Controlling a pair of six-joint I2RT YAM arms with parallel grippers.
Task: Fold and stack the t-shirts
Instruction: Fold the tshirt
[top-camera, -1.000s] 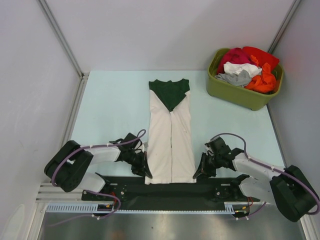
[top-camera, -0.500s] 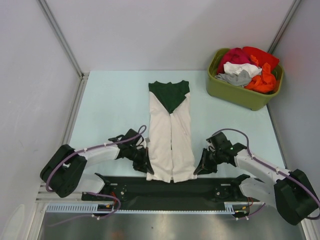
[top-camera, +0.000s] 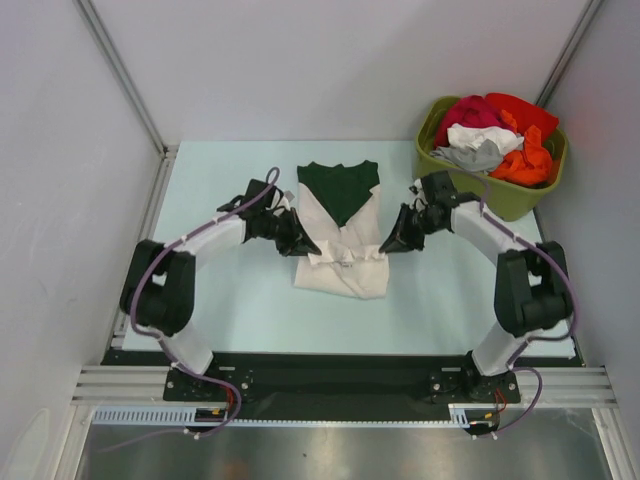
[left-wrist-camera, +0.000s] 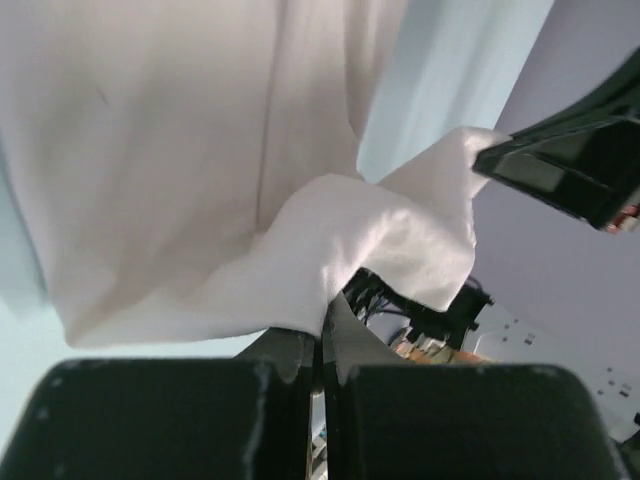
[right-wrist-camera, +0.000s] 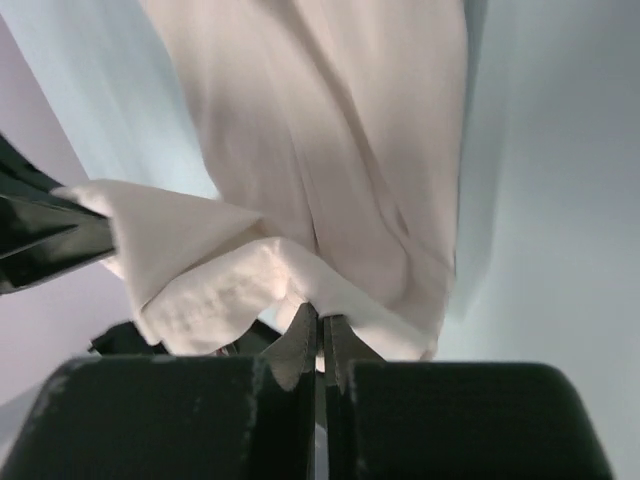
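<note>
The cream t-shirt (top-camera: 343, 278) lies mid-surface (top-camera: 220, 300), its long axis running near to far, with the dark green collar (top-camera: 340, 185) at the far end. The left gripper (top-camera: 300, 243) is clamped on the left corner of the hem (top-camera: 345, 258) and the right gripper (top-camera: 390, 242) on the right corner. Both wrist views show jaws pinched together on cloth. The hem hangs between them over the shirt's middle, the lower half doubled beneath. The collar lies just beyond both grippers, equally near each, so the fold likely finishes straight toward it. A green tub (top-camera: 470, 190) of clothes (top-camera: 490, 135) stands far right.
</note>
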